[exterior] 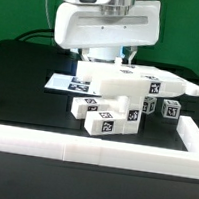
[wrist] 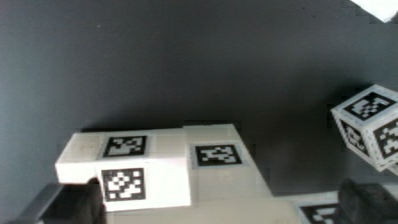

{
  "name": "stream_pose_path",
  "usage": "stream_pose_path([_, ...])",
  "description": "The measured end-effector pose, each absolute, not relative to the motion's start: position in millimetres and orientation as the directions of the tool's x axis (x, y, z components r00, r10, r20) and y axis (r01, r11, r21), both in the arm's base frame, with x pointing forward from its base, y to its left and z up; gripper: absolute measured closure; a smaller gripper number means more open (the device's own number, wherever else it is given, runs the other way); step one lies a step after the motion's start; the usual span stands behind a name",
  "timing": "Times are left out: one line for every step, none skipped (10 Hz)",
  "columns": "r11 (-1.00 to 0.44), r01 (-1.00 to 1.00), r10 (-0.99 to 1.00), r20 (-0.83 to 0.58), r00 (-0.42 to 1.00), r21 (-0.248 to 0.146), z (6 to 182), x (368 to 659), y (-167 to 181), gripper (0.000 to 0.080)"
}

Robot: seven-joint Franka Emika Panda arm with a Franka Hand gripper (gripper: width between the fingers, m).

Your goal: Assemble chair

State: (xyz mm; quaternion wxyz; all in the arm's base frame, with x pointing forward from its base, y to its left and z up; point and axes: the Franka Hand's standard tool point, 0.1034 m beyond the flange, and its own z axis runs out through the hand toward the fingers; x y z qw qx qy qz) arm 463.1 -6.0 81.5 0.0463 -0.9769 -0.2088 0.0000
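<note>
While the gripper (exterior: 118,60) hangs directly over the heap of chair parts (exterior: 115,107), the exterior view hides its tips behind the big slab (exterior: 129,85), so the spread is read from the wrist view. There the two dark fingers (wrist: 61,205) stand wide apart with nothing clasped between them. A tagged block (wrist: 151,160) lies beneath them, close to one finger; whether it touches cannot be told. A second tagged piece (wrist: 370,125) sits apart from it across bare table (wrist: 160,60).

In the exterior view the heap sits mid-table. The slab lies flat on top and reaches toward the exterior view's right. A chunky front block (exterior: 105,120) lies below it, and two short square-ended posts (exterior: 170,109) lie just beside it on the exterior view's right. All parts are matte white plastic, blocky and sharp-edged, each with small black-and-white square tags.

The table is black and dull, no gloss. The marker board (exterior: 67,84) is thin, flat and white, and lies at the exterior view's left of the heap, its near edge touching or tucked under the parts. The low white border wall (exterior: 92,147) runs along the front, smooth and box-sectioned, near the front block but apart from it.
</note>
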Motion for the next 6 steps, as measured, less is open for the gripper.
stream_pose_path([-0.909,0.408,0.408,0.019,0.913,-0.09,81.5,463.1,-6.1,0.015])
stream_pose_path([-0.913,0.397,0.397,0.017,0.918,-0.092,81.5,463.4,-4.9,0.015])
stream_pose_path([-0.927,0.362,0.363,0.009,0.932,-0.096,81.9,467.7,2.2,0.015])
stream_pose_path([-0.929,0.358,0.359,0.009,0.933,-0.094,81.6,476.4,9.8,0.015])
stream_pose_path([-0.928,0.362,0.362,0.013,0.932,-0.091,81.2,483.7,11.3,0.015])
stream_pose_path([-0.929,0.36,0.36,0.016,0.933,-0.085,80.7,492.4,11.7,0.015])
